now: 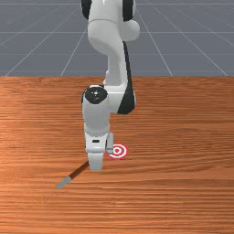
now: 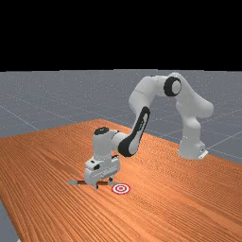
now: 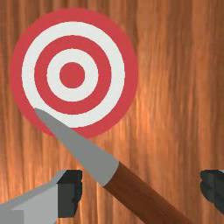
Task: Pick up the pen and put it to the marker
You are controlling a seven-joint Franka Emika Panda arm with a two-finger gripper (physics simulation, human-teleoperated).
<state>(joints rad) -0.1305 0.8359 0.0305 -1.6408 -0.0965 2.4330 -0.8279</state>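
The pen (image 1: 79,170) is seen in the front view slanting out from under the end of the arm (image 1: 96,132) toward eight o'clock, its grey butt (image 1: 63,183) outermost; the red-and-white target marker (image 1: 117,151) lies at about two o'clock from the arm's end. In the far view the pen runs along nine to three o'clock beneath the gripper (image 2: 104,183), with the target marker near it at about half past four. In the wrist view the fingers are spread wide with nothing gripped; the brown shaft (image 3: 142,197) runs aslant between them, and the grey tip (image 3: 83,148) overlaps the marker's outer rings, off its centre. Whether the tip is resting on it cannot be told. The pen can be judged light, stiff and fairly smooth, apt to roll or swivel if nudged. It is best taken by the brown shaft near mid-length, the hand being turned first so that it is pinched squarely.
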